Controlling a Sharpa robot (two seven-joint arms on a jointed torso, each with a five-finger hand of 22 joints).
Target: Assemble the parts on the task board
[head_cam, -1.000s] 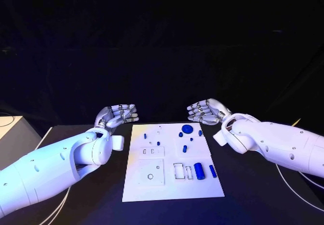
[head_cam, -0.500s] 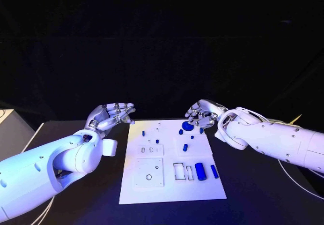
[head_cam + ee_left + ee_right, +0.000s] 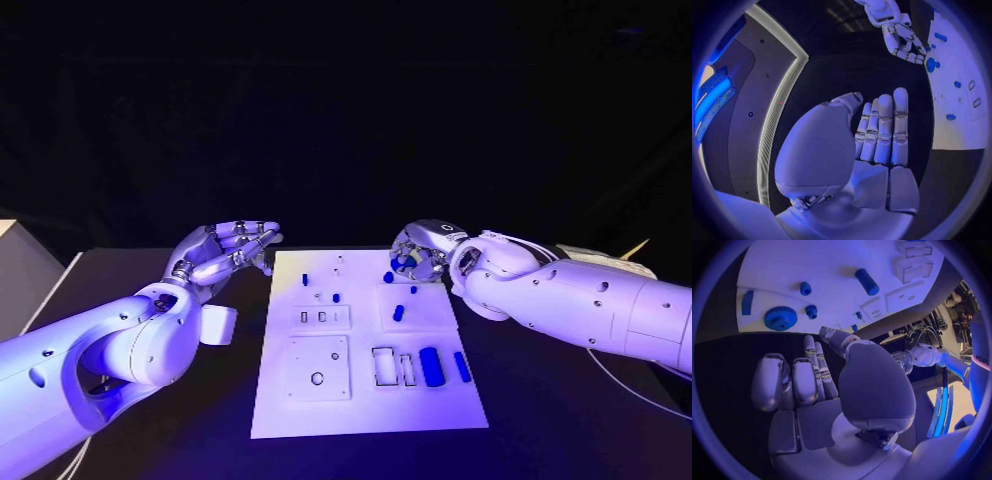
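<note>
The white task board lies in the middle of the black table. Blue parts lie on it: a toothed gear at the far right corner, a thick cylinder, a flat bar and small pegs. My right hand hovers over the gear, fingers bent nearly shut, holding nothing. My left hand hangs off the board's far left corner, palm empty, fingers side by side and straight in the left wrist view. The right wrist view shows my right hand just short of the board's edge.
White raised blocks with slots and a square plate with a hole stand on the board. A pale box sits at the table's left edge. Dark table surface lies on both sides of the board.
My right hand has dropped and moved in over the gear at the board's far right corner. My left hand has drifted a little outward to the left.
</note>
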